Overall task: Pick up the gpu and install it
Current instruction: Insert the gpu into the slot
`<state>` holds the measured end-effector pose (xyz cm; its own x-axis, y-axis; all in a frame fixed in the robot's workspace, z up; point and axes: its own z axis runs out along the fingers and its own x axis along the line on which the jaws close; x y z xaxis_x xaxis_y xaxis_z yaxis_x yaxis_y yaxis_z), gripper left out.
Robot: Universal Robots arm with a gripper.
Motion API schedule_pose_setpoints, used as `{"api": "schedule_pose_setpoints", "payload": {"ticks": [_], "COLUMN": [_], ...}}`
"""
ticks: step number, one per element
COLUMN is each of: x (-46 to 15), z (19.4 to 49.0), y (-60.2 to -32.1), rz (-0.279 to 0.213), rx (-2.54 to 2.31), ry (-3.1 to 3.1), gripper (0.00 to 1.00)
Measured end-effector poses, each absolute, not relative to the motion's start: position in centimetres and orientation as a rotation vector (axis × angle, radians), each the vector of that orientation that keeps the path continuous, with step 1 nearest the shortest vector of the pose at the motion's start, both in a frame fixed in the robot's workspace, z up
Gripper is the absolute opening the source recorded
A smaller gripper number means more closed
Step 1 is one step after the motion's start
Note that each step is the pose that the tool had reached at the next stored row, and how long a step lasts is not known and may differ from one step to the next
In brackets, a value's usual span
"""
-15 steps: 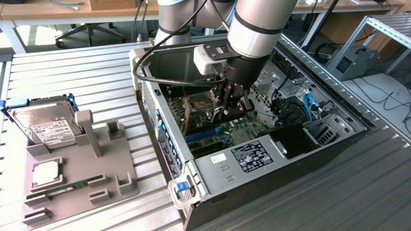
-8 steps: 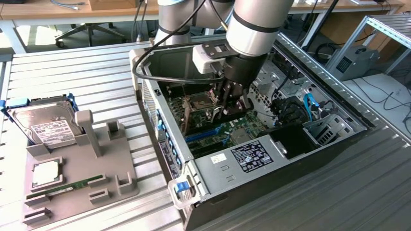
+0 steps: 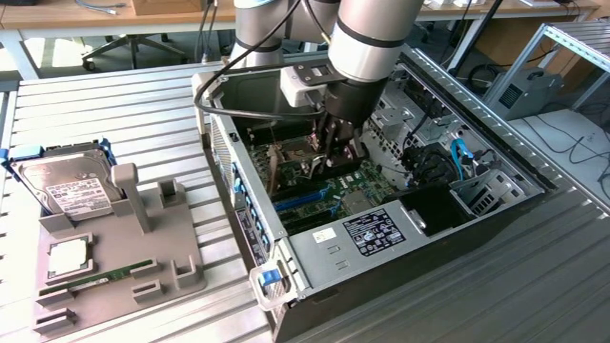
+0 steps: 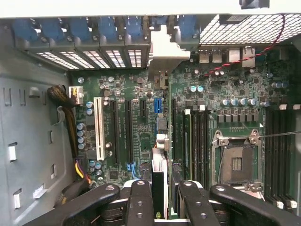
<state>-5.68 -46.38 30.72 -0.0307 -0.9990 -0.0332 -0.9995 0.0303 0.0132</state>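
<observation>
In the wrist view the gpu (image 4: 160, 179) appears edge-on as a thin upright card, its silvery bracket (image 4: 164, 52) toward the case's rear slot openings. My gripper (image 4: 167, 203) is shut on it, with black fingers (image 4: 139, 202) on either side of the card. The card stands over the long black expansion slots of the green motherboard (image 4: 136, 94); I cannot tell whether its edge touches a slot. In the exterior view my gripper (image 3: 336, 158) reaches down into the open computer case (image 3: 381, 239), just above the board.
A grey fixture (image 3: 114, 257) to the exterior view's left carries a silver hard drive (image 3: 67, 187), a CPU chip (image 3: 68, 259) and a green memory stick (image 3: 105, 275). Inside the case are a CPU socket (image 4: 235, 162), a white slot (image 4: 99, 127), cables (image 4: 63, 101) and drive bays (image 3: 448, 193).
</observation>
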Motion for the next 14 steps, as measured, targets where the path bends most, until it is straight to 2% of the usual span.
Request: {"api": "schedule_pose_setpoints", "payload": {"ticks": [14], "x": [-7.1], "z": [29.0], "y": [-46.2], "rz": [0.034], "rx": [-2.184], "ry": [2.252], "gripper": [0.27]}}
